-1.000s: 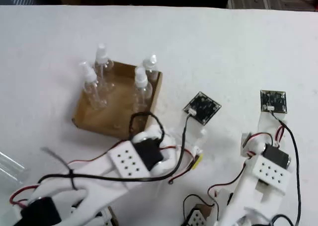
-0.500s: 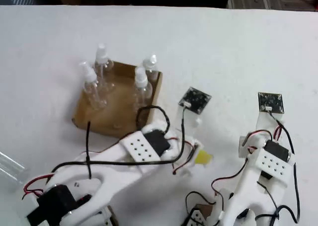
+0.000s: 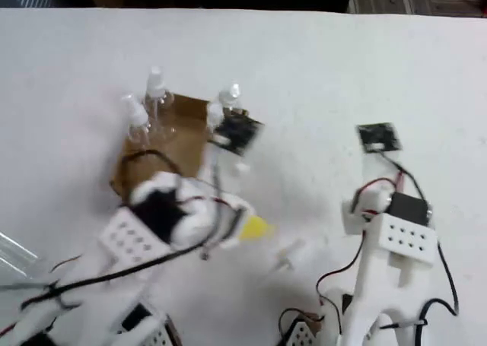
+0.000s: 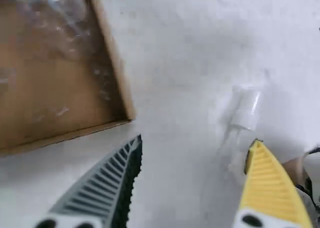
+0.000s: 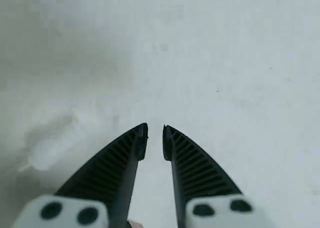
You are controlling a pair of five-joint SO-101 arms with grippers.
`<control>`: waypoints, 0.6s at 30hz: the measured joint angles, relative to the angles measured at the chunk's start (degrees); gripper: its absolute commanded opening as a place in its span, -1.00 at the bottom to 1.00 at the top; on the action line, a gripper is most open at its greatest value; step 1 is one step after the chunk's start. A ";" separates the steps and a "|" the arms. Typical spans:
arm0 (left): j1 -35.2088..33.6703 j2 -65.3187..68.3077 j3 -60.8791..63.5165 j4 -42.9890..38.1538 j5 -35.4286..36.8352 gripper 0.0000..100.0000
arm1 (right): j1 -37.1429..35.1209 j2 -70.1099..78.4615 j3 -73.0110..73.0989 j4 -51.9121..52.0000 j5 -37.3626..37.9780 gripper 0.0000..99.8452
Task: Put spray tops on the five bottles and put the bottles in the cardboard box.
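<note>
Left pincer (image 4: 196,140) spread wide, empty, over the bench (image 3: 319,72) just right of the cardboard box (image 3: 179,125). Loose spray top lies on its side near the yellow finger (image 4: 265,183). Four bottles (image 3: 156,95) with spray tops stand in the box. Right pincer (image 5: 155,129) nearly closed, empty, over bare bench.

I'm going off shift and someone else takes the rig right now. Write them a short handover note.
Left gripper: open, empty, above the table beside the cardboard box.
Right gripper: shut, empty, over the table.
Done: four bottles with spray tops stand in the box.
Left to do: the fifth bottle's spray top lies on the table near the left gripper's yellow finger; put it on the bottle at the table's left edge, then box the bottle.
</note>
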 measured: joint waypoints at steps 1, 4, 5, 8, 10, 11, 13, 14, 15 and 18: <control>-2.90 -1.93 0.00 1.67 -0.70 -0.38 | -2.20 0.09 0.00 0.44 1.32 -0.94; -12.48 -7.65 0.00 6.59 -2.37 -0.38 | -6.15 0.26 0.00 0.88 3.78 -0.94; -16.53 -9.23 0.00 7.74 -2.73 -0.38 | -7.12 0.26 0.00 0.88 4.31 -0.94; -29.71 -11.78 0.00 9.85 -4.48 -0.38 | -10.20 0.26 0.00 3.43 7.91 -0.94; -39.03 -12.04 0.00 10.11 -6.33 -0.38 | -14.33 0.26 0.00 7.82 12.92 -0.94; -43.52 -12.13 0.00 10.11 -7.47 -0.38 | -16.26 0.26 0.00 10.11 16.18 -0.94; -50.64 -12.22 0.00 10.11 -10.11 -0.38 | -18.99 0.26 0.00 13.63 23.65 -0.94; -53.45 -12.22 0.00 10.11 -11.25 -0.38 | -19.60 0.18 0.00 14.59 27.52 -0.94; -56.18 -12.31 0.00 10.11 -12.31 -0.38 | -19.87 0.18 0.00 15.12 31.30 -0.93; -60.92 -12.31 0.00 10.02 -14.95 -0.38 | -20.22 0.18 0.00 15.47 42.90 -0.87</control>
